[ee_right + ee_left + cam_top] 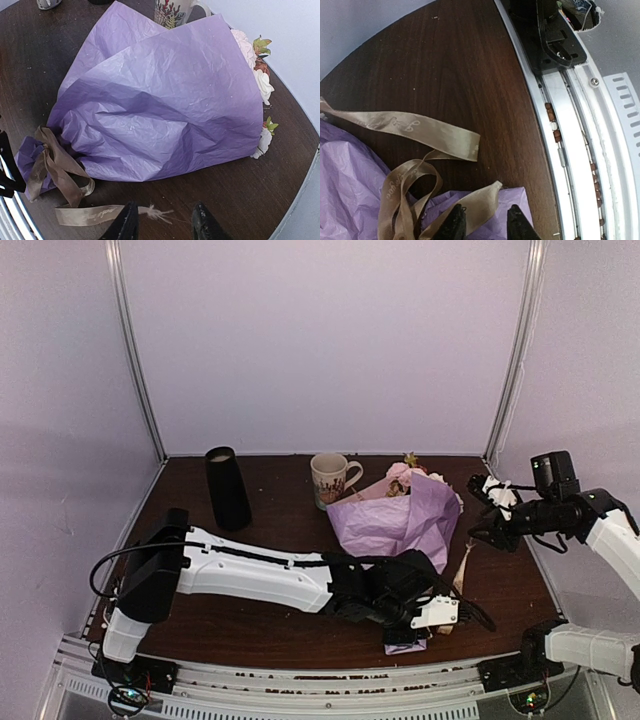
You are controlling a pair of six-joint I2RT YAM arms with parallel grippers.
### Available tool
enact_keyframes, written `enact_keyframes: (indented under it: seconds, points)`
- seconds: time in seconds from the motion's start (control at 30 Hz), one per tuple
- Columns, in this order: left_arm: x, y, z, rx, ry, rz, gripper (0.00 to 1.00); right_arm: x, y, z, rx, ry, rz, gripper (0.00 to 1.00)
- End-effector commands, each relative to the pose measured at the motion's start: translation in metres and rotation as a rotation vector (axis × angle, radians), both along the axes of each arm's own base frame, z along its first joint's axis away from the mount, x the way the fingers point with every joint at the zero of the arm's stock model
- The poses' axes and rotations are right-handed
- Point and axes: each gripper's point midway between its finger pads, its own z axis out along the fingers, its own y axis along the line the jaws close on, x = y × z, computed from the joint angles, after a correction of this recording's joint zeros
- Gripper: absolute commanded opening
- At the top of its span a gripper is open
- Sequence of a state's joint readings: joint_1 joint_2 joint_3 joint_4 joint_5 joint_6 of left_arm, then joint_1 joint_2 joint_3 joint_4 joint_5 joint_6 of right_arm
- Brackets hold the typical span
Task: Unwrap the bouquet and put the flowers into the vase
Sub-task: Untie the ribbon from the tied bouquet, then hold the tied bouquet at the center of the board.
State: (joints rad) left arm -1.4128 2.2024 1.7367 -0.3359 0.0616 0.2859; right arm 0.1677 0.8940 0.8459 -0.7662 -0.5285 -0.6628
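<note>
**Two robot arms at a wrapped bouquet on a dark desk**

The bouquet (395, 525) lies on its side at the right of the desk (280, 515), wrapped in crinkled lilac paper (165, 105). Its wide end points to the back right, where the flowers (261, 85), pink and white with green leaves, peek past the paper's edge. Its narrow end points to the near edge, bound by a tan ribbon (57, 167) in loose loops, one long tail flat on the wood.

The left tool (485, 214) hangs low over the narrow end. Its fingers stand a little apart, lilac paper showing in the gap; a ribbon tail runs up to one finger, and whether they touch cannot be told. The right tool (164, 212) hovers at the bouquet's right side, fingers apart with nothing between them, the frayed tip of the ribbon tail just ahead.

The vase (228, 488), a tall black cylinder, stands upright at the back left, well apart from the bouquet. A cream patterned mug (330, 480) stands between them, just behind the paper.
</note>
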Motion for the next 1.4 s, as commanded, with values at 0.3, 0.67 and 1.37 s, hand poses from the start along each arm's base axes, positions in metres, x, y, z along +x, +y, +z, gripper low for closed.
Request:
enact_keyframes:
  seconds: [0.3,0.67,1.37]
  points:
    - [0.008,-0.014,-0.035,0.134,-0.041,-0.050,0.34,0.012,0.010,0.007,0.088,-0.031,0.000,0.40]
    - [0.006,-0.014,-0.024,0.129,-0.045,-0.074,0.01,0.012,0.010,0.002,0.081,-0.018,0.005,0.40]
    - [0.039,0.054,0.188,-0.263,-0.262,0.164,0.00,0.007,0.013,-0.016,0.065,0.056,0.045,0.39]
